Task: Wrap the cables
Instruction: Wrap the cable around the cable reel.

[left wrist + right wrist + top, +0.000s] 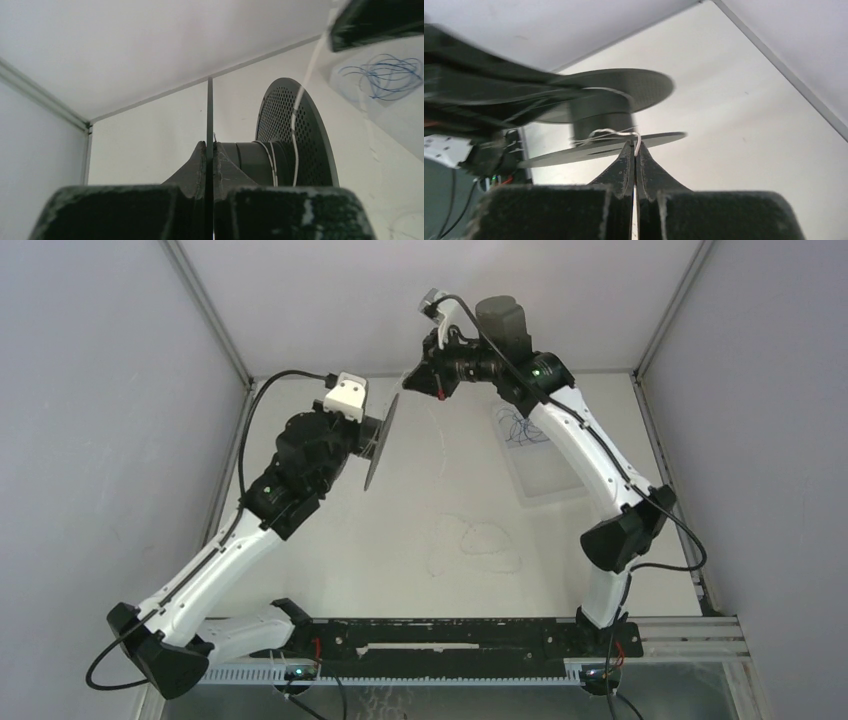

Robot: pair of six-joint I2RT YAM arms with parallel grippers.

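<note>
White table point(385, 570), grey walls point(100, 390): left end effector point(210, 152) grips spool point(295, 135) (right end effector point(634, 150), cable point(637, 142)).

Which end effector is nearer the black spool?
Left. The left end effector is clamped on a flange of the spool; the right end effector hovers beside its rim, pinching the cable.

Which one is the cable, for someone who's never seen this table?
On the white table, between the black spool and the black base rail at the near edge, the cable lies in loose loops. It is whitish and hair-thin, unlike the blue wire tangled in the clear tray.
</note>
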